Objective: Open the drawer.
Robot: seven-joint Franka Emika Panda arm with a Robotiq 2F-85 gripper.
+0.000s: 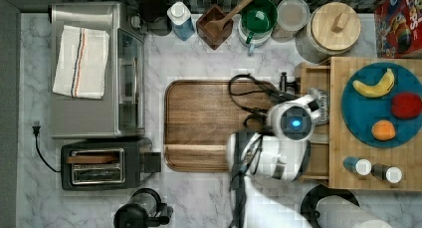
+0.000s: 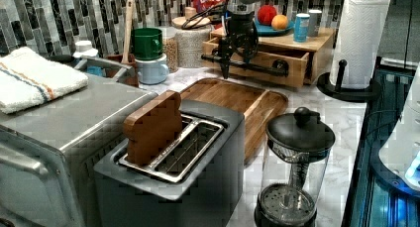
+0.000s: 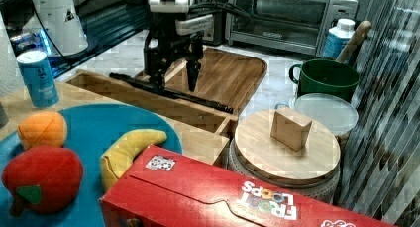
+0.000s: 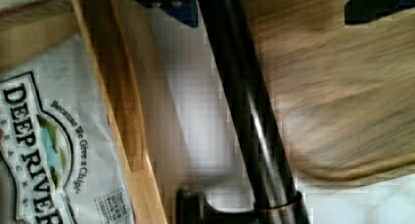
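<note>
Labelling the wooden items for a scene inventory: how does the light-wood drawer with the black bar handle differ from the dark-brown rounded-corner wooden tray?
The light-wood drawer is pale, square-cornered and carries a black bar handle; the dark-brown wooden tray is darker, round-cornered and has no handle. The drawer sits pulled out from a wooden stand; the tray lies flat on the marble counter. Both are shallow wooden rectangles.

From my station, the right view puts the gripper (image 3: 174, 74) over the drawer (image 3: 148, 100), fingers spread and pointing down, one on each side of the black bar handle (image 3: 171, 93). The drawer is pulled out, pale inside wall showing. Behind it lies the brown wooden tray (image 3: 228, 73). Foreground: teal plate (image 3: 94, 133) carrying an orange (image 3: 42, 129), a red fruit (image 3: 42, 175) and a banana (image 3: 126, 150); a red cereal box (image 3: 208, 199); a wooden-lidded canister (image 3: 285, 145). A green mug (image 3: 327, 78) stands at the right view's right.
</note>
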